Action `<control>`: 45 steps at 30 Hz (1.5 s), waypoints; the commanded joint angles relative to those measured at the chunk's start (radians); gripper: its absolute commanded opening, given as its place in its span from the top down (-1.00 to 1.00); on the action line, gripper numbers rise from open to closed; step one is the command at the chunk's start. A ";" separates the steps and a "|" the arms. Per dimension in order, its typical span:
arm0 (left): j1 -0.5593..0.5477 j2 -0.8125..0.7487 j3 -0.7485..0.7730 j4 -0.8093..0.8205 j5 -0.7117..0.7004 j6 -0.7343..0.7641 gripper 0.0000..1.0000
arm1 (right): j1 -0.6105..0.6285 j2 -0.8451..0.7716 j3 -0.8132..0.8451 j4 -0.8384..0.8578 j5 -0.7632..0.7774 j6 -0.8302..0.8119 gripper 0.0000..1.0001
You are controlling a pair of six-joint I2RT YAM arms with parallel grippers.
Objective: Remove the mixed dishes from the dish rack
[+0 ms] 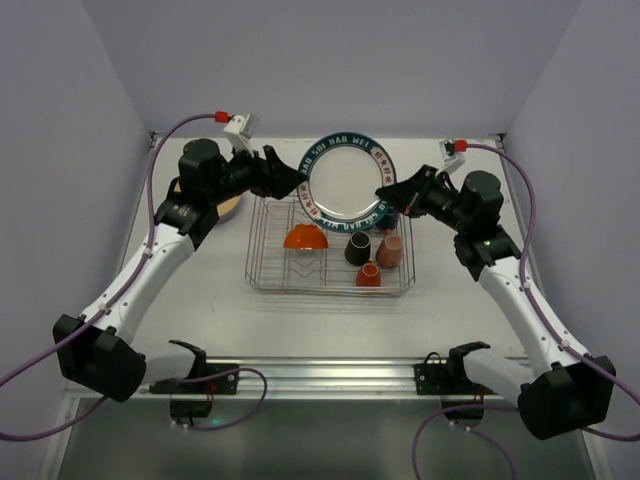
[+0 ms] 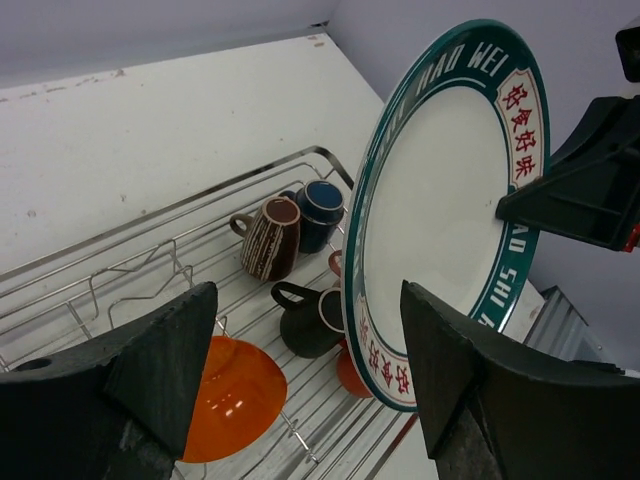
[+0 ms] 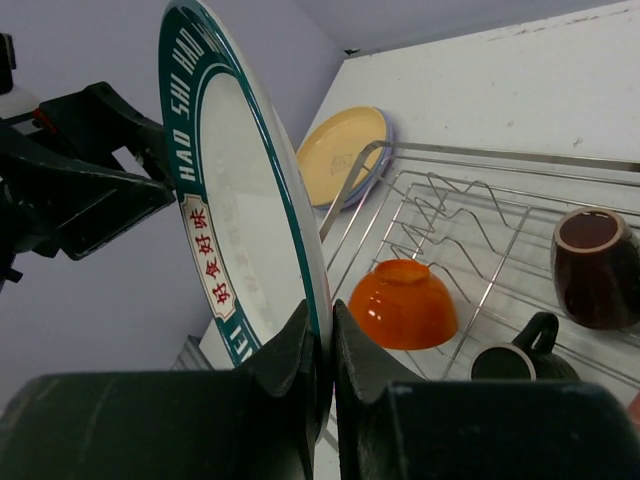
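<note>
Plate (image 1: 347, 178) stands on edge, rim pinched by right gripper (image 1: 385, 193); left gripper (image 1: 293, 180) spread wide. Dish rack (image 1: 262, 262) holds upturned orange bowl (image 1: 306, 238) and mugs (image 1: 358, 250).

Overhead view: two white robot arms meet at a dark-rimmed white plate (image 1: 348, 178) over a wire dish rack (image 1: 262, 282).

The plate faces the camera at the rack's twelve o'clock edge. The left gripper (image 1: 297, 183) is at the plate's nine o'clock rim and the right gripper (image 1: 383, 193) is at its four o'clock rim. In the rack, an upturned orange bowl (image 1: 306, 237) sits near centre. A black mug (image 1: 358, 249), a maroon mug (image 1: 390, 251) and an orange mug (image 1: 368, 276) cluster toward four o'clock. A yellow plate (image 1: 231, 206) lies on the table at ten o'clock, partly hidden by the left arm.
</note>
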 commanded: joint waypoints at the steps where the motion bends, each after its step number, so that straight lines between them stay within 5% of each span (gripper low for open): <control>1: -0.028 0.029 0.064 -0.083 -0.062 0.077 -0.51 | -0.002 -0.019 -0.001 0.154 -0.070 0.059 1.00; 5: -0.055 0.054 0.099 -0.117 -0.096 0.089 -0.26 | -0.002 -0.001 -0.006 0.191 -0.110 0.071 1.00; 12: -0.103 0.103 0.175 -0.187 -0.168 0.119 1.00 | -0.001 0.025 -0.032 0.275 -0.174 0.117 1.00; 21: -0.123 0.112 0.142 -0.109 -0.105 0.100 1.00 | -0.001 0.047 -0.068 0.335 -0.202 0.134 1.00; 26: -0.123 0.055 0.064 -0.027 -0.204 0.036 1.00 | -0.001 0.050 -0.084 0.349 -0.188 0.135 0.36; 34: -0.123 0.011 0.033 -0.015 -0.375 -0.137 1.00 | -0.002 0.068 -0.107 0.412 -0.205 0.188 -0.29; 35: -0.123 0.008 0.036 -0.029 -0.407 -0.147 1.00 | -0.002 0.065 -0.107 0.412 -0.202 0.189 -0.77; 36: -0.123 0.008 0.054 -0.054 -0.483 -0.156 1.00 | -0.002 0.056 -0.107 0.401 -0.197 0.183 -0.98; 40: -0.077 0.017 0.096 -0.166 -0.643 -0.213 1.00 | -0.004 0.011 -0.092 0.304 -0.147 0.122 -0.98; 45: 0.185 -0.031 0.008 -0.039 -0.507 -0.309 1.00 | -0.010 -0.073 -0.085 0.149 -0.017 0.013 -0.98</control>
